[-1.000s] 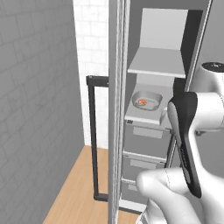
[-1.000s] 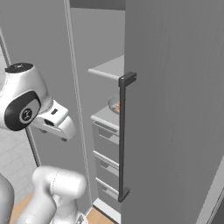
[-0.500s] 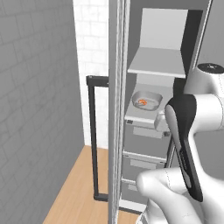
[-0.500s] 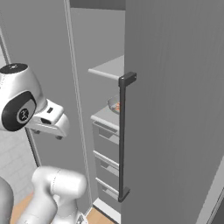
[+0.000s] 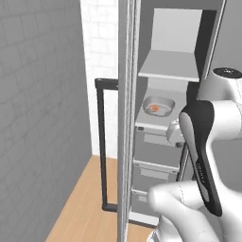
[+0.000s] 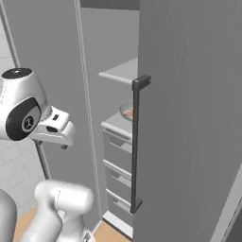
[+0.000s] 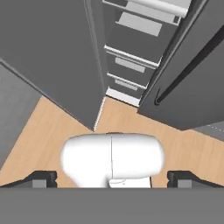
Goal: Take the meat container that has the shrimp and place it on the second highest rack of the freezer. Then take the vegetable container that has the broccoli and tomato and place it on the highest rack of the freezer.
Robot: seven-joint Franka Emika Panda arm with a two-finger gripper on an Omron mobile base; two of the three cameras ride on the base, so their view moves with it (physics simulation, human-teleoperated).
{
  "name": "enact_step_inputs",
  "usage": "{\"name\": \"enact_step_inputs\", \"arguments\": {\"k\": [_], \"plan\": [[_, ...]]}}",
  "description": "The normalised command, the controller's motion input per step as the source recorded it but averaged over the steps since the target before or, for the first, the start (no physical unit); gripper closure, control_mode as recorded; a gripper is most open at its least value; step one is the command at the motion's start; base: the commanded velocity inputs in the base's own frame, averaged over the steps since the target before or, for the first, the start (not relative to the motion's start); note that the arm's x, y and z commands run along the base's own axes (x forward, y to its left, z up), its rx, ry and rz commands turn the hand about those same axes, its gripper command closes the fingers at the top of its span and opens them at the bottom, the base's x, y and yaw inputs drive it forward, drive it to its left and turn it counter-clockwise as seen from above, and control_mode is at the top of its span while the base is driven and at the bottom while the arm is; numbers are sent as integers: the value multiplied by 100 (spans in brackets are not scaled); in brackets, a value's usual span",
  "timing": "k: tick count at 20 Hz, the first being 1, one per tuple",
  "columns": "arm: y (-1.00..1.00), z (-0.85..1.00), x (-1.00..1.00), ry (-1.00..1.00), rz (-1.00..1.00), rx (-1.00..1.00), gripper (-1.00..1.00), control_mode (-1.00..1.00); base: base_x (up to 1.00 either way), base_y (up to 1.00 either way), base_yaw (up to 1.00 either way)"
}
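1. The freezer stands open, and its door with the long black bar handle is swung out to the side.
2. The meat container, a shallow light-grey tray, lies on the second highest rack, near the front edge of this board. The small orange shrimp lies inside the tray.
3. In the right base view, a small part of the meat container shows behind the edge of the door, just left of the handle.
4. The highest rack is above it, and nothing lies on the part of it that can be seen.
5. Below the second highest rack, the grey drawer fronts are closed, one under another.
6. The gripper is outside the freezer and apart from the tray, and it looks down at the wooden floor in front of the drawers. The fingers stand wide apart at the two sides of the hand view, released, and nothing is between them.
7. In the right base view, the white hand of the arm is to the left of the open compartment, at about the height of the second highest rack.
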Motion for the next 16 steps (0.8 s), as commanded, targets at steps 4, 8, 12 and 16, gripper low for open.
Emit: {"name": "enact_step_inputs", "arguments": {"k": [4,8,12,16], "plan": [[0,0,0,0,0,0,-100,100,-100,-8,-6],[0,0,0,0,0,0,-100,100,-65,-46,-42],[0,0,0,0,0,0,-100,100,-12,-94,-47],[0,0,0,0,0,0,-100,100,0,-100,-34]]}}
